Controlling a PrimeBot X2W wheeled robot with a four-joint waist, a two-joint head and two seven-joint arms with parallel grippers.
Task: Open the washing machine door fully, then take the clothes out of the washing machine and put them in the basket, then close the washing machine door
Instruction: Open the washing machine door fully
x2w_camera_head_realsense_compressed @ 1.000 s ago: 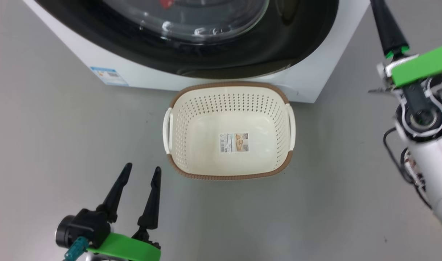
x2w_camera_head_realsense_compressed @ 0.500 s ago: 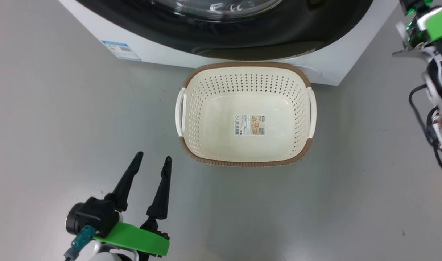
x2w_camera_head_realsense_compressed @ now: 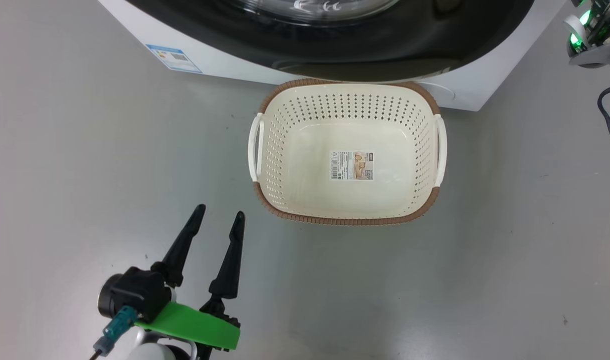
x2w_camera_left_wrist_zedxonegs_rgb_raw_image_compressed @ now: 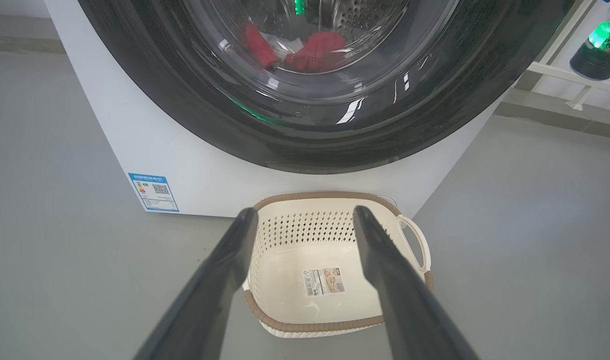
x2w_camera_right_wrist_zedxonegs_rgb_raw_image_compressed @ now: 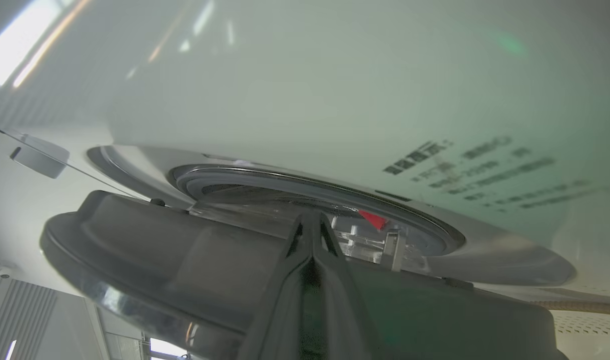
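Left gripper [x2w_camera_head_realsense_compressed: 220, 210] low left over floor [x2w_camera_head_realsense_compressed: 84, 175], fingers apart, holding nothing. Right gripper [x2w_camera_right_wrist_zedxonegs_rgb_raw_image_compressed: 311, 220]: fingers pressed together, tips at door [x2w_camera_left_wrist_zedxonegs_rgb_raw_image_compressed: 335, 145] edge; I cannot tell contact. From right wrist view, door looks ajar to me, gap to gasket [x2w_camera_right_wrist_zedxonegs_rgb_raw_image_compressed: 234, 177]. Clothes [x2w_camera_left_wrist_zedxonegs_rgb_raw_image_compressed: 315, 50] in drum, seen through door glass. Basket [x2w_camera_head_realsense_compressed: 345, 220] on floor just before washer [x2w_camera_head_realsense_compressed: 224, 70], below door.

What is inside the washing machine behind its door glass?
Through the glass of the washing machine door, red clothes lie in the perforated drum. The door's black ring covers the rest of the drum, so further garments would be hidden.
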